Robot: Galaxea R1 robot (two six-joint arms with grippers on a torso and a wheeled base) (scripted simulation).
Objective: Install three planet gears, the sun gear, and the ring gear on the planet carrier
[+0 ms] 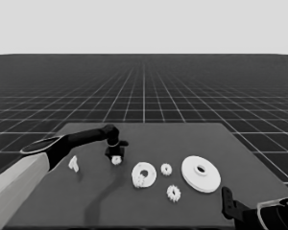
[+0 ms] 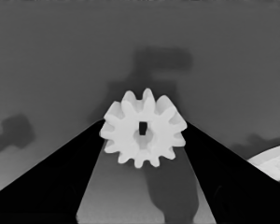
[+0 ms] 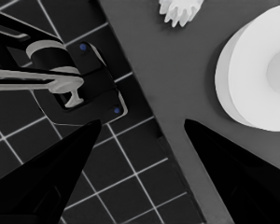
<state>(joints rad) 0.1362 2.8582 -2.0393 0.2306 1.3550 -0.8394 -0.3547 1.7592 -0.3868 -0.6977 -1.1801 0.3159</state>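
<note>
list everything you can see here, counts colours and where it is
table: 1, dark, under everything
larger round part: 1, white, right side of table
smaller round part: 1, white, centre
small gears: 4, white; one between the two round parts, one nearer the front edge, one apparently on the smaller round part's near edge, one left of centre
thin white piece: 1, white, left end
left gripper: 1, black, jaws closed on the left-of-centre gear
right gripper: 1, black, parked at front right corner, jaws open
</note>
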